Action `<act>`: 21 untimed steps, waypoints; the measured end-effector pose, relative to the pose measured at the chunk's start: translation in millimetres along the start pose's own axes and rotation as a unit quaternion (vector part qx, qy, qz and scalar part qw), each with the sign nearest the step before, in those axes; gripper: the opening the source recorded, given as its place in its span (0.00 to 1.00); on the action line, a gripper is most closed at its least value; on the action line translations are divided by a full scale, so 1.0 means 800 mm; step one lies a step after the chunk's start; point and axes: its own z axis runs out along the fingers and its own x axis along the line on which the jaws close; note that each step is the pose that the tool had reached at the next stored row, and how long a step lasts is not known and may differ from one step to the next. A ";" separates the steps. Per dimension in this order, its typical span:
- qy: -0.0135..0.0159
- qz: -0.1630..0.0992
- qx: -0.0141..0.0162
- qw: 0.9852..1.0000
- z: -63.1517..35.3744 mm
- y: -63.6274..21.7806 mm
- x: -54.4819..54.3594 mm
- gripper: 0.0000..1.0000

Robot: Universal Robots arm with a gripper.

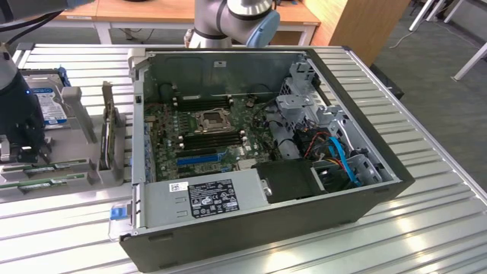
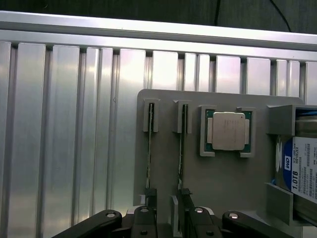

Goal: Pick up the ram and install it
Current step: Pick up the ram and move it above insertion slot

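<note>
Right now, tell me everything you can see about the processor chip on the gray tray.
The chip is square: a dull silver metal lid on a green board that peeks out at its edges. It lies flat, lid up, in a raised frame of the gray tray, whose corner pieces hold it. Nothing else touches it. It sits between two ram sticks standing on edge in slots and the hard drive. The open claw is apart from it, by the sticks' ends.
</note>
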 end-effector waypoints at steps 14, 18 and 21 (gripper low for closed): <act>0.001 0.000 0.000 1.000 0.010 0.000 0.001 0.31; 0.001 0.000 0.000 1.000 0.012 0.000 0.001 0.31; 0.002 0.000 0.000 1.000 0.014 0.000 0.001 0.31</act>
